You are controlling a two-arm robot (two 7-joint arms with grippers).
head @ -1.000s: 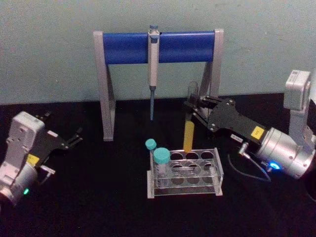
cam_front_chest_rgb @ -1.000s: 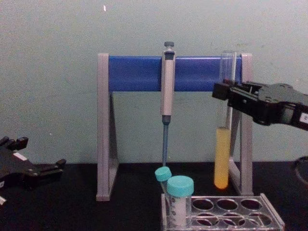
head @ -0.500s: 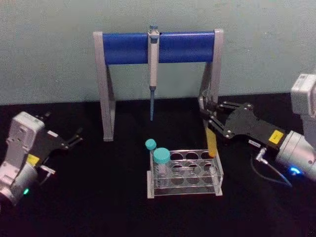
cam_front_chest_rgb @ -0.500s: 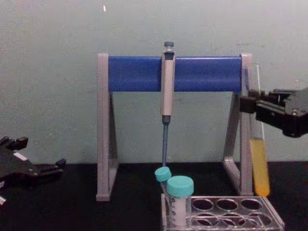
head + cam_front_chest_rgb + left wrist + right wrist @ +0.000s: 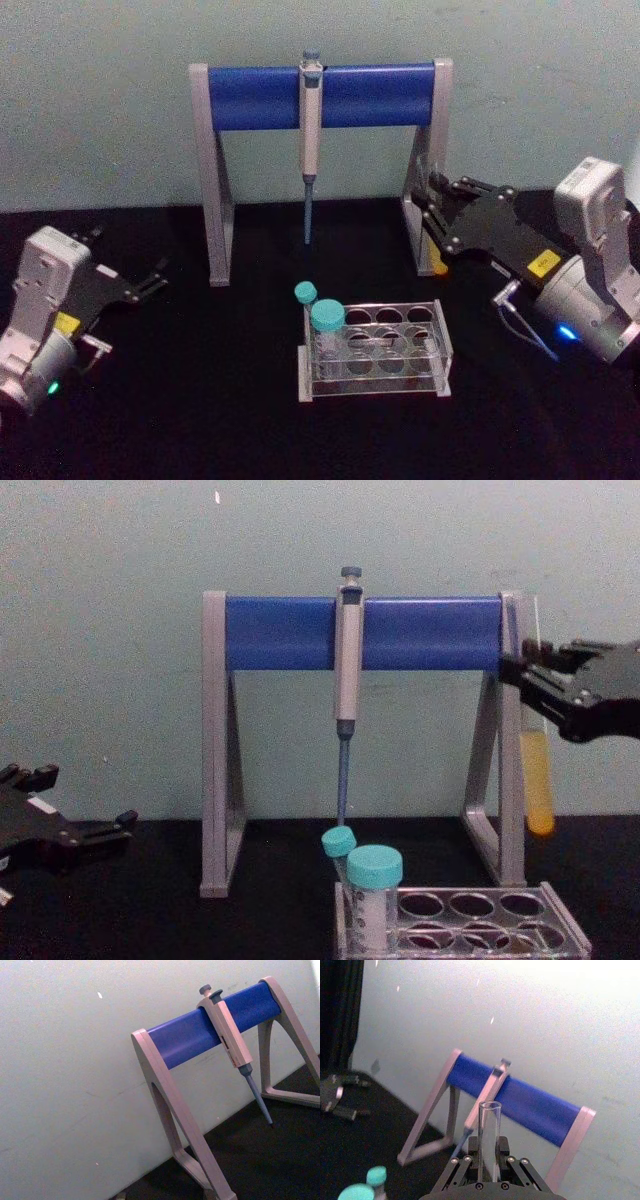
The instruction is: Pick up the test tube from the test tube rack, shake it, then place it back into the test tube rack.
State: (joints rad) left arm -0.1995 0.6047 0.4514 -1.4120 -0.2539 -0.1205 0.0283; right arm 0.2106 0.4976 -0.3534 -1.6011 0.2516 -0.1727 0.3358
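My right gripper (image 5: 438, 214) is shut on the test tube (image 5: 440, 267), a slim clear tube with yellow liquid at its bottom. In the chest view the test tube (image 5: 538, 788) hangs upright in the air beside the stand's right leg, gripped near its upper part by the right gripper (image 5: 533, 677). The right wrist view shows the test tube's open mouth (image 5: 489, 1132) rising between the fingers (image 5: 458, 1166). The test tube rack (image 5: 432, 352) stands on the black table, forward and left of the tube, well below it. My left gripper (image 5: 135, 283) rests open at the far left.
A grey-legged stand with a blue crossbar (image 5: 250, 97) stands at the back, and a grey pipette (image 5: 310, 120) hangs from it. Two teal-capped vials (image 5: 326, 318) occupy the rack's left end. The stand's right leg (image 5: 425, 200) is close beside the held tube.
The right gripper carried the tube from above the rack's back row to the right, dipped, then rose and drew back beside the stand's right leg. The left arm stayed still.
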